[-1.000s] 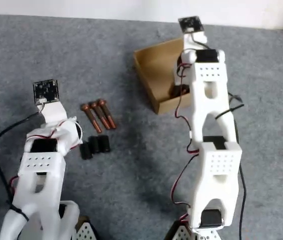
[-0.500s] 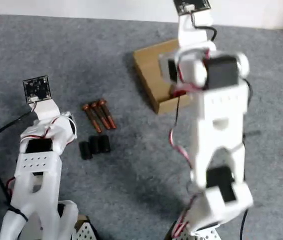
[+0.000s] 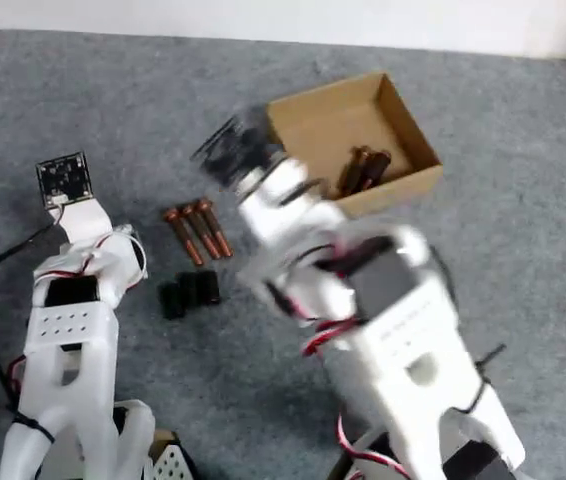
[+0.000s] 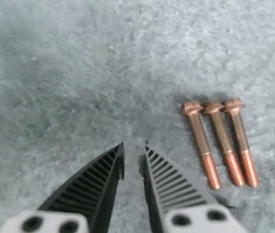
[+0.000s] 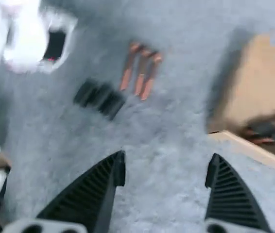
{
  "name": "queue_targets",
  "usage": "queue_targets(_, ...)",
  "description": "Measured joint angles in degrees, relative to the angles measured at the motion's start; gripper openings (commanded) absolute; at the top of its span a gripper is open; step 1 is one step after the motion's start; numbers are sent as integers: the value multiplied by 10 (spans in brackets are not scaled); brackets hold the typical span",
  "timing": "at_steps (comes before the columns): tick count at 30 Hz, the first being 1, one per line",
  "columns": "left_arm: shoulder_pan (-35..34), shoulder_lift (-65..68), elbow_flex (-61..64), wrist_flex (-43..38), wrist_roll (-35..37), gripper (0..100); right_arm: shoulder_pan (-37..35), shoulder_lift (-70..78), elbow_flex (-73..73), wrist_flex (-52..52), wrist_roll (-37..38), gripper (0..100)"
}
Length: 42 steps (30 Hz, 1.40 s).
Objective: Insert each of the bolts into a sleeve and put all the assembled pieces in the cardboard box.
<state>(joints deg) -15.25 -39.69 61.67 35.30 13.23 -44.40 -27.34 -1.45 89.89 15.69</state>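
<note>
Midway through the job, by the look of it: what appear to be finished bolt-and-sleeve pieces (image 3: 361, 170) lie in the cardboard box (image 3: 328, 125), while three copper bolts (image 3: 195, 232) and three black sleeves (image 3: 189, 292) wait in two neat rows on the grey carpet (image 3: 113, 100), the sleeves just beside the bolts' threaded ends. The step in hand is probably the pickup for the next pairing. The right gripper (image 5: 166, 167) hangs over bare carpet between the box and the loose parts, jaws spread wide and empty, with bolts and sleeves well ahead of it. The left gripper (image 4: 133, 158) sits low near the bolts, jaws a narrow slit apart on nothing, the nearest bolt off to one side. Next, one claw must close on a single bolt without nudging its close-packed neighbours.
</note>
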Motion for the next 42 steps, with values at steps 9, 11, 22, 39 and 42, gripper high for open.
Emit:
queue_targets(9, -43, 0, -6, 0, 18, 67, -61, 62, 305, -294, 4, 242)
queue_targets(11, -48, 0, -15, 8, 18, 68, -63, 95, 309, -349, 1, 242)
queue_targets(22, -123, 0, -70, 56, 24, 69, -63, 405, 8, -365, -20, 242)
queue_targets(39, -157, 0, -97, 84, 24, 69, -32, 771, -432, -187, -55, 242)
queue_targets(42, -157, 0, -97, 84, 24, 69, -33, 789, -447, -185, -62, 242)
